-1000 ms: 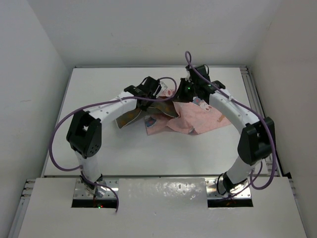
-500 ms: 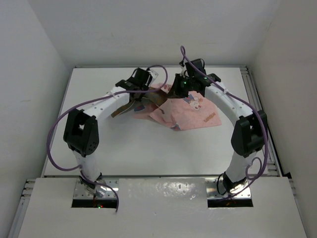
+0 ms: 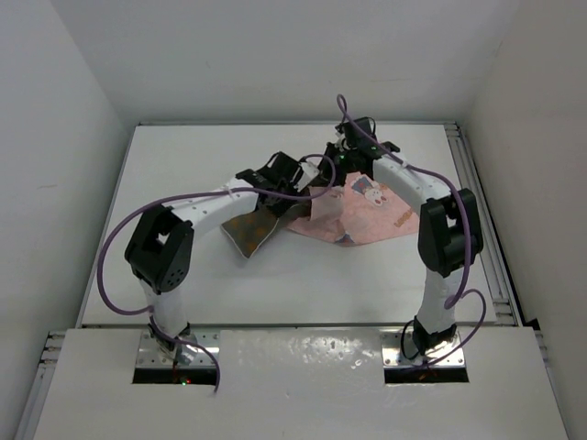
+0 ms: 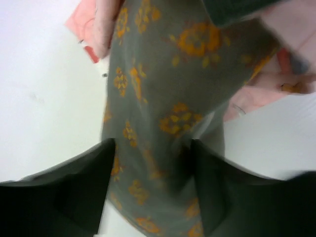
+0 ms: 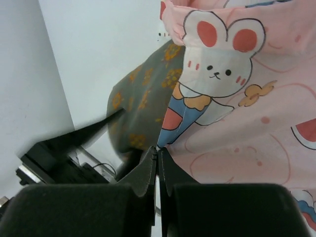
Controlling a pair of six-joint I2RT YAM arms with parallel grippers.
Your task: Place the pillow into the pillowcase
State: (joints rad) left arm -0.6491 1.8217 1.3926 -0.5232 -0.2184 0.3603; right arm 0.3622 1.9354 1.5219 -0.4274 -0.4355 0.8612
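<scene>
Left gripper (image 4: 150,150), jaws opening around pillow (image 4: 163,89), has pulled back from far edge. Right gripper (image 5: 158,154) pinches pillowcase (image 5: 237,123) hem. Pillow mostly outside; insertion barely started.

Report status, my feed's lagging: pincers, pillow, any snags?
Left pincer opening around pillow. Right pincer shut on pillowcase edge. Pillow mostly outside. No obstruction seen.
</scene>
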